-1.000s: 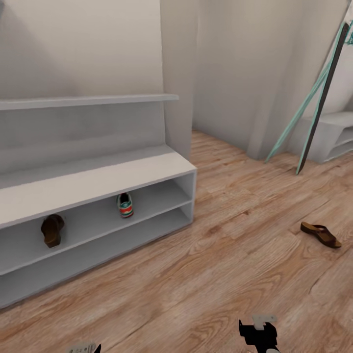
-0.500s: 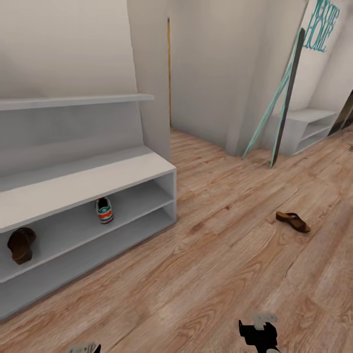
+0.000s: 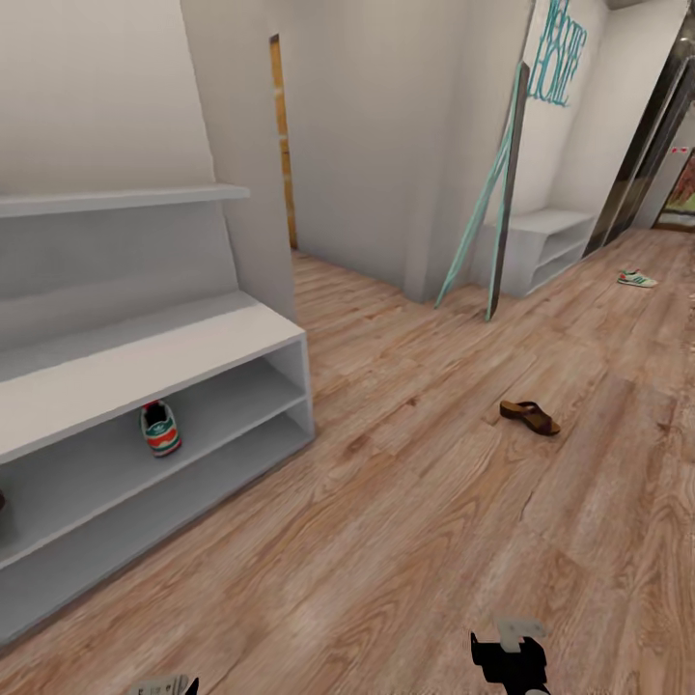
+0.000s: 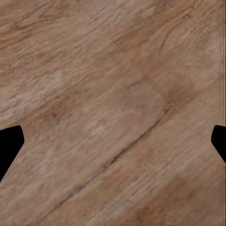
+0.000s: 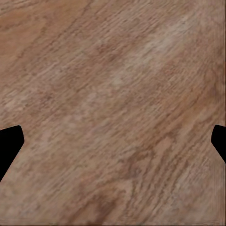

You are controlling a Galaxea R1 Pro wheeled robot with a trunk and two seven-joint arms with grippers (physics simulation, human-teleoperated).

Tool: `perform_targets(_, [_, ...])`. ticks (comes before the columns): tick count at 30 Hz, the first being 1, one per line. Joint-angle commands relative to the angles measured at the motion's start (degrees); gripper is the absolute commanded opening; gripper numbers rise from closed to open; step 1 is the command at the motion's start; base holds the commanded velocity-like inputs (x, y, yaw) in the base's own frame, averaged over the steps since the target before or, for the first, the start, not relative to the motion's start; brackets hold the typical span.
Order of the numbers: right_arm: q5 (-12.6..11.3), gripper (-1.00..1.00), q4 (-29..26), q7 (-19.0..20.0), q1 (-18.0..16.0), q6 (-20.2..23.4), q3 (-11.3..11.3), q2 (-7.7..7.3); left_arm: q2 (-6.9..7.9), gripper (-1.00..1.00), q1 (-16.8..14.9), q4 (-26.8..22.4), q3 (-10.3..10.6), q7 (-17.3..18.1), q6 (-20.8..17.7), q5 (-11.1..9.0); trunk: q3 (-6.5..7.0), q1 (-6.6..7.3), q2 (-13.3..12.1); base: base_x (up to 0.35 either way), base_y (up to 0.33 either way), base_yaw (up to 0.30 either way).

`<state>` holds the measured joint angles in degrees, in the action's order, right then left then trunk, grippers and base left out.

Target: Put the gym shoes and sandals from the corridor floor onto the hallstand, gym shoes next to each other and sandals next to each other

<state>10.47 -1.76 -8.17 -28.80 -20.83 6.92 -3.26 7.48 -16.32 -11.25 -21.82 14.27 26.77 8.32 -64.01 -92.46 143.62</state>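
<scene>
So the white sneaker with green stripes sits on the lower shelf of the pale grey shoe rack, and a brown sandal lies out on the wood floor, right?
Not quite. The head view shows the white sneaker with green stripes on the upper open shelf of the pale grey shoe rack, not the lower. The brown sandal does lie on the wood floor.

Teal "HOME" lettering (image 3: 558, 69) on the far wall (image 3: 579, 116), upper word unreadable.

Pale grey-white walls (image 3: 386, 125) enclosed a corridor of light brown wood-grain planks (image 3: 415, 521). A narrow doorway (image 3: 283, 145) opened in the far wall. A low white two-shelf bench (image 3: 541, 246) stood beneath teal wall lettering (image 3: 558, 53), with a tall dark-edged panel (image 3: 504, 193) leaning just beside it.
</scene>
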Motion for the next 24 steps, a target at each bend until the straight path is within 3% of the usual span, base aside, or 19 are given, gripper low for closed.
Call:
perform_targets(1, [0.6, 1.0, 0.1, -0.2, 0.0, -0.2, 0.5, 0.01, -0.01, 1.0, 0.0, 0.0, -0.5, 0.2, 0.2, 0.6, -0.05, 0.01, 0.0, 0.0, 0.0, -0.268])
perform_targets(14, [0.6, 1.0, 0.1, -0.2, 0.1, -0.2, 0.5, 0.08, -0.01, 1.0, 0.0, 0.0, -0.5, 0.2, 0.2, 0.6, -0.05, 0.01, 0.0, 0.025, 0.0, -0.268])
perform_targets(24, [0.6, 1.0, 0.1, -0.2, 0.1, -0.2, 0.5, 0.09, -0.03, 1.0, 0.0, 0.0, -0.4, 0.2, 0.2, 0.6, -0.05, 0.01, 0.0, 0.224, 0.045, -0.268])
